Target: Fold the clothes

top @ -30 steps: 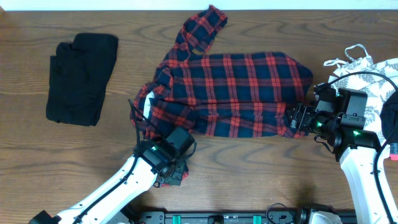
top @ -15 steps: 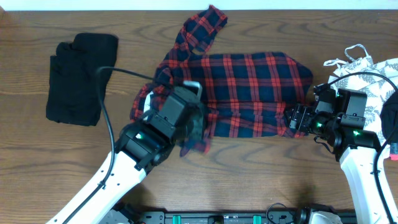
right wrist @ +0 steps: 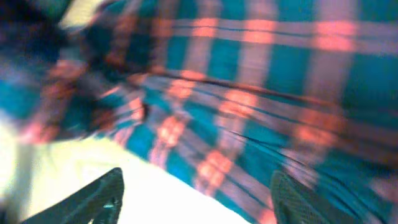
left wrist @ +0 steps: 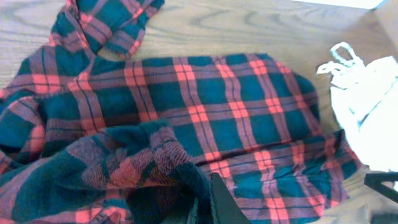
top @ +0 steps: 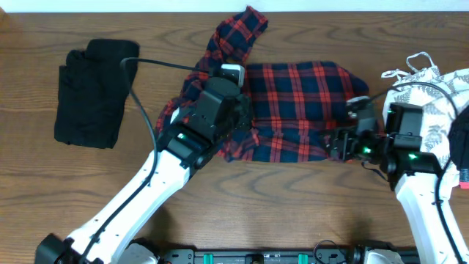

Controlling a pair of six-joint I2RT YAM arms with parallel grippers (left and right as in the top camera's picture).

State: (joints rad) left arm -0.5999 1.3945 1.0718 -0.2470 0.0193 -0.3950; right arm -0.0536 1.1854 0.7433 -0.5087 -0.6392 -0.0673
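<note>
The red-and-navy plaid shirt (top: 300, 103) lies rumpled at the middle of the table (top: 293, 205), its left side bunched in the clamped left gripper (top: 242, 114), while the right gripper (top: 338, 144) gapes empty at its right hem.

Your backdrop: 1 wooden table (top: 293, 213).
You have dark brown grain throughout, plus 1 black rail (top: 300, 257) with green clips (top: 209, 257) along the bottom edge.

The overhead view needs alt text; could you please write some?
A red-and-navy plaid shirt lies on a wooden table, the left arm over its left side, the right arm at its right hem. A black garment lies left, a leaf-print garment right.
</note>
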